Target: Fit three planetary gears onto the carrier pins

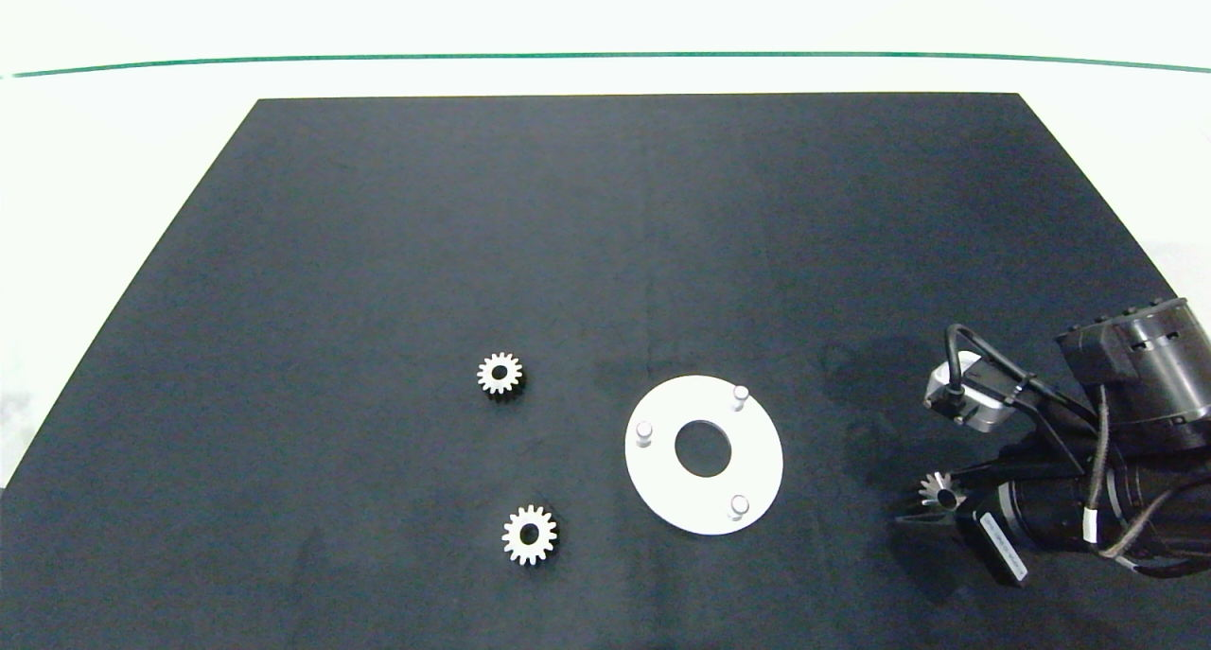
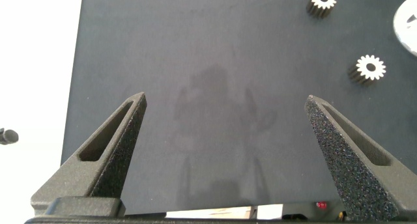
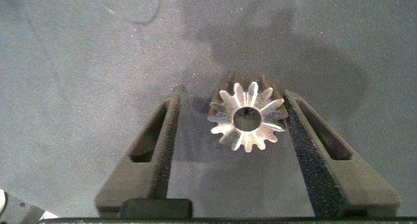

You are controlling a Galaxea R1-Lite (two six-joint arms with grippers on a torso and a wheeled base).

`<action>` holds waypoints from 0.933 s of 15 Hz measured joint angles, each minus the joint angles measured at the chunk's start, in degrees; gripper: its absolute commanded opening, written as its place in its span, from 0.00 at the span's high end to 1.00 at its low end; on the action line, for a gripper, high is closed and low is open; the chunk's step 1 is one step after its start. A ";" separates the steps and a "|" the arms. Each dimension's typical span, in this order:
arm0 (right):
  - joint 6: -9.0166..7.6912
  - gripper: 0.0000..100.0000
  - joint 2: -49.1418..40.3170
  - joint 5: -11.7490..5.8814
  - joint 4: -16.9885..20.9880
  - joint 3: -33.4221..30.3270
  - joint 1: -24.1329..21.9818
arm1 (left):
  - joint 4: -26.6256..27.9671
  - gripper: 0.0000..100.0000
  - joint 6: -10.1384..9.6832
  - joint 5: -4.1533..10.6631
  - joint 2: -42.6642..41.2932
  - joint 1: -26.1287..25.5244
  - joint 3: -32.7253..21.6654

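Two planetary gears lie flat on the black mat, left of the white carrier disc. The disc's three carrier pins stand bare. A third gear lies right of the disc between the fingers of my right gripper; one finger touches its teeth and the other stands off with a gap. That gear peeks out at the right gripper's tips in the head view. My left gripper hovers open over bare mat, out of the head view, with two gears beyond it.
The black mat covers most of the white table, with a green line running along the far side. The right arm enters from the right edge. A sliver of the disc shows in the left wrist view.
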 measured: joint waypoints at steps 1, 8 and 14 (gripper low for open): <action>-0.05 0.45 0.17 -0.06 -0.01 -0.02 -0.01 | -0.02 0.00 0.00 0.00 0.06 0.06 -0.12; -0.20 0.60 0.59 -0.52 -1.16 -0.02 -0.15 | 0.67 0.00 -0.09 -0.09 0.15 0.00 -0.12; -0.20 0.72 0.55 -0.50 -1.16 0.22 -0.12 | 0.72 0.00 -0.26 -0.06 0.15 0.00 -0.12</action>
